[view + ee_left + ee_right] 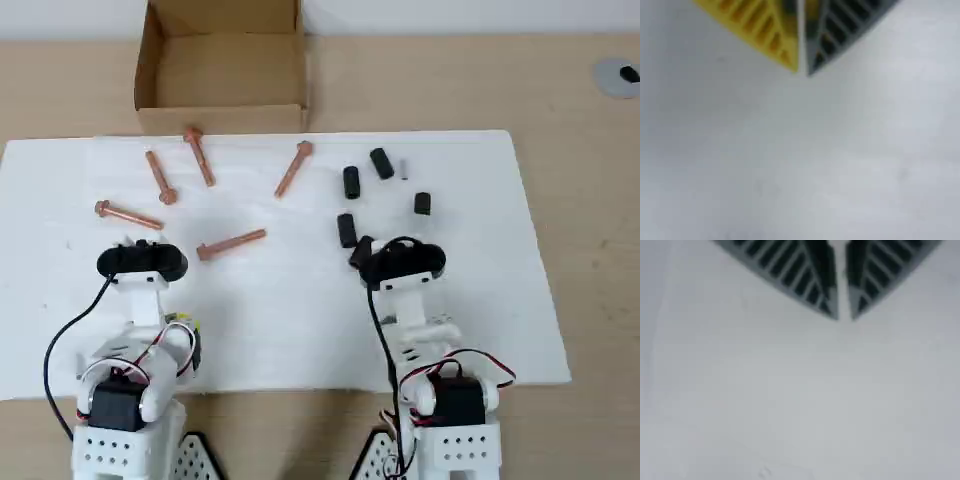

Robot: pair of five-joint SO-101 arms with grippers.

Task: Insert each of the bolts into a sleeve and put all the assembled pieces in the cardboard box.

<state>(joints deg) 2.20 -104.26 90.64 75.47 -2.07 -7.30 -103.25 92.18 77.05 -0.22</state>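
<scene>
left gripper: we found it clenched on nothing, its yellow jaw and its grey jaw meeting at the tips, low over the white sheet.
right gripper: also closed and empty, with only a thin slit between its two dark jaws, above bare sheet.
bolts: five copper ones lay loose on the sheet, none of them inside a sleeve. The nearest bolt lay at about 2 o'clock from the arm beside the bolts, and the others fanned from 10 to 1 o'clock.
sleeves: the black pieces were scattered from 11 to 1 o'clock of the arm beside the sleeves, well apart from the bolts. One lay just beside that arm's head, and we could not tell if it touched.
cardboard box: open and empty, past the far edge of the sheet, at 12 o'clock from the bolts.
progress: we judged that no assembly was begun.
risk: a round bolt could roll away if a jaw touched it from the side. A short sleeve could tip or slide if it was pinched off centre. The two bolts near 12 o'clock lay close together, so one grasp could disturb both.
room: the middle of the sheet gave wide free space for joining parts. The box's front wall stood between the sheet and its inside, so we judged that a carried piece must be lifted over the rim. The table at 3 o'clock was free too.
</scene>
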